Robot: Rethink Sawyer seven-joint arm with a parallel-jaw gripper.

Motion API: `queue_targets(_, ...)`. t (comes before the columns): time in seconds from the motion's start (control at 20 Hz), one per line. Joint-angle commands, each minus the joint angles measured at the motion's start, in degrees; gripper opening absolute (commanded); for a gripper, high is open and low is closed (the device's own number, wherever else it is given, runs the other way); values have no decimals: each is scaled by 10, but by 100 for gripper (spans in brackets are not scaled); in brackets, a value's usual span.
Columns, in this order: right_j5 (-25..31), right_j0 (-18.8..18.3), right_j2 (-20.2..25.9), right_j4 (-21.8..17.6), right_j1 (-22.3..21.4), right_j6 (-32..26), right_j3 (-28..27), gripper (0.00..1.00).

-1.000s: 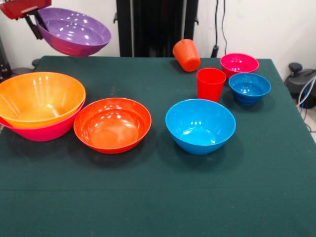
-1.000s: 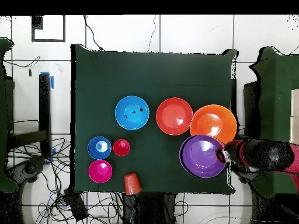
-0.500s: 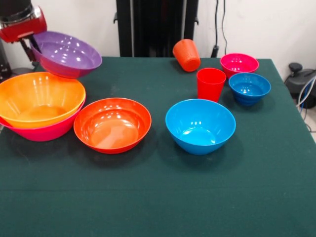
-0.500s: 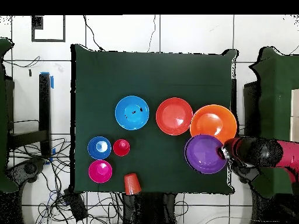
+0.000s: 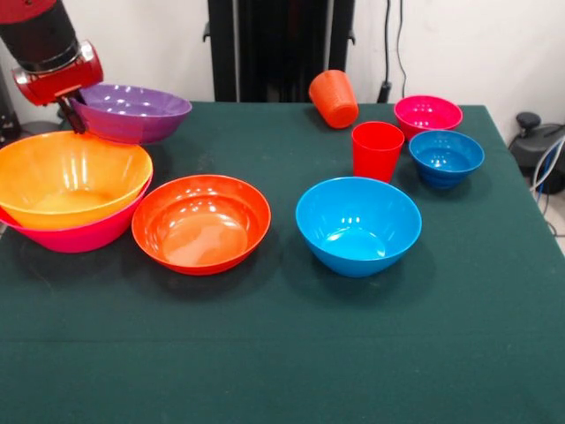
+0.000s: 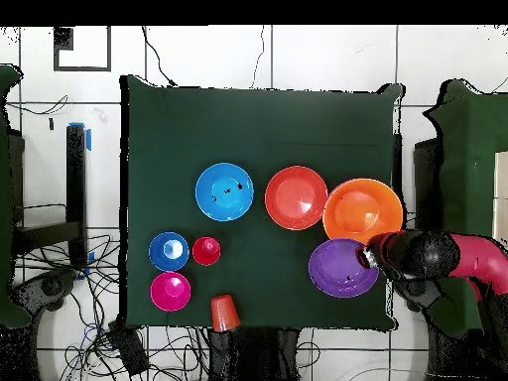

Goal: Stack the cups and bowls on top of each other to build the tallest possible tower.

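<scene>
On the left of the front view, the big yellow-orange bowl (image 5: 72, 177) sits inside the big pink bowl (image 5: 79, 235). The pink bowl's outer side peeks out under it. The yellow-orange bowl has nothing in it. This pair is the start of the tower.

Just behind them is the purple bowl (image 5: 132, 111). It looks level and low over the green table (image 5: 291, 353), but I cannot tell if it touches the cloth. The gripper (image 5: 69, 113) is clamped on the purple bowl's left rim, on the side near the yellow-orange bowl. From overhead, the purple bowl (image 6: 342, 267) lies right beside the yellow-orange bowl (image 6: 363, 209), and the gripper (image 6: 374, 256) is at the spot where the two bowls come close.

Next is a red-orange bowl (image 5: 201, 223), with nothing in it. It almost touches the pink bowl.

Then comes the medium blue bowl (image 5: 358, 224), also with nothing in it.

Behind it the red cup (image 5: 377, 150) stands upright. The orange cup (image 5: 334, 98) lies tipped over at the far edge.

On the right are the small blue bowl (image 5: 446, 157) and the small magenta bowl (image 5: 427, 116), close together.
</scene>
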Motion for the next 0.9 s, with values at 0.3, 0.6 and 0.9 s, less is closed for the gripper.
queue_targets(0.3, -9, 49, 9, -45, 54, -251, -82, 0)
queue_targets(0.6, 23, 61, 9, -37, 22, -253, -81, 0)
queue_targets(0.9, 31, 71, 0, -35, 6, -250, -80, 0)
